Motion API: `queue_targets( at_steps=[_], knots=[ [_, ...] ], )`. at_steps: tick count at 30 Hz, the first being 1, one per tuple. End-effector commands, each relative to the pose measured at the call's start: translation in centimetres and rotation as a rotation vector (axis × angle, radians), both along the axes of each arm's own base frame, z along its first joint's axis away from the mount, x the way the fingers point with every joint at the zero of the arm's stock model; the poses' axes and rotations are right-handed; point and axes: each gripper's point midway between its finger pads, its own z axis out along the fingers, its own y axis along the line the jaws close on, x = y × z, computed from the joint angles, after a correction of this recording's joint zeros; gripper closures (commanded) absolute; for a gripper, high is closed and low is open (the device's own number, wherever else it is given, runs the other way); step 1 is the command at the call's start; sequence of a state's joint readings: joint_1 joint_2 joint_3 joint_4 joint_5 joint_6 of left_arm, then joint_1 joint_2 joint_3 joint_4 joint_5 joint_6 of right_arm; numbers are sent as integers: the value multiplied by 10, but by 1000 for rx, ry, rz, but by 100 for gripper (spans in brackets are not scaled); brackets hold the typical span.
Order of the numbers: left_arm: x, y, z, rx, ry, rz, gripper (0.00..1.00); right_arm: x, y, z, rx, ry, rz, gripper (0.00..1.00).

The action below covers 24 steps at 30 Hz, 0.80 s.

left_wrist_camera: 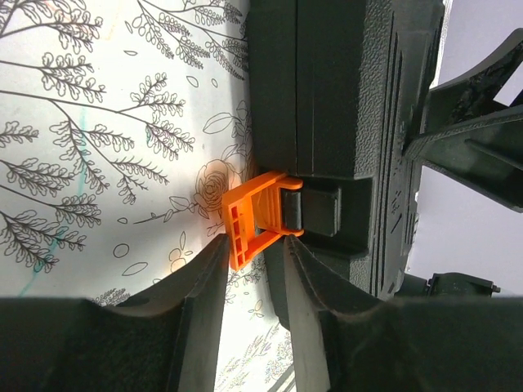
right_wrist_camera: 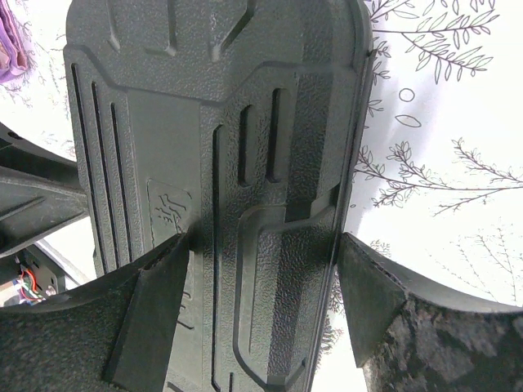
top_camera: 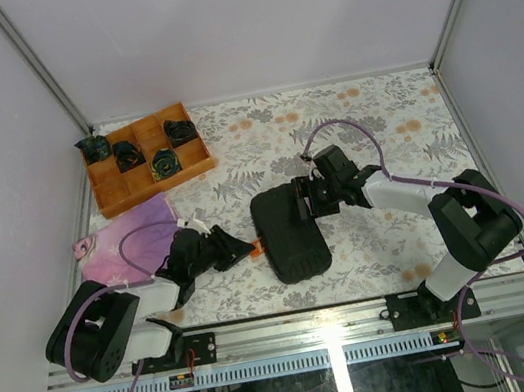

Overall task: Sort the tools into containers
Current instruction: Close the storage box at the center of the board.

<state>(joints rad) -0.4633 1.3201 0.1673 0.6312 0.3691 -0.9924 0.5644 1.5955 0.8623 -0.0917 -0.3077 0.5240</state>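
Observation:
The black tool case (top_camera: 289, 232) lies shut on the floral cloth at mid-table. It also shows in the left wrist view (left_wrist_camera: 351, 98) and the right wrist view (right_wrist_camera: 229, 122). Its small orange tab (left_wrist_camera: 249, 216) sticks out at its left edge (top_camera: 256, 251). My left gripper (top_camera: 239, 251) is at that tab, and its narrow-set jaws (left_wrist_camera: 255, 245) are still closing on the tab. My right gripper (top_camera: 308, 198) is wide open over the case's far right part (right_wrist_camera: 261, 245), with one finger on the lid and the other past the case's edge. No tools are in view.
An orange-brown wooden divided tray (top_camera: 154, 189) with several dark rolled items stands at the back left. A purple cloth (top_camera: 133, 239) lies by the left arm, near the left wall. Metal frame posts and walls bound the table.

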Motion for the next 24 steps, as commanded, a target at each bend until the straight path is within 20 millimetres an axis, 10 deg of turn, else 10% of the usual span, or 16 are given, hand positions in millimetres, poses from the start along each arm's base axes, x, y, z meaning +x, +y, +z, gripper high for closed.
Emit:
queue_targets(
  at_steps=[1,24],
  knots=[
    [12,-15,41,-98,-147,-41,70,-22,-34,-45,-195,76,17,47],
    [13,-18,49,-120,-174,-52,78,-21,-31,-44,-187,77,19,49]
  ],
)
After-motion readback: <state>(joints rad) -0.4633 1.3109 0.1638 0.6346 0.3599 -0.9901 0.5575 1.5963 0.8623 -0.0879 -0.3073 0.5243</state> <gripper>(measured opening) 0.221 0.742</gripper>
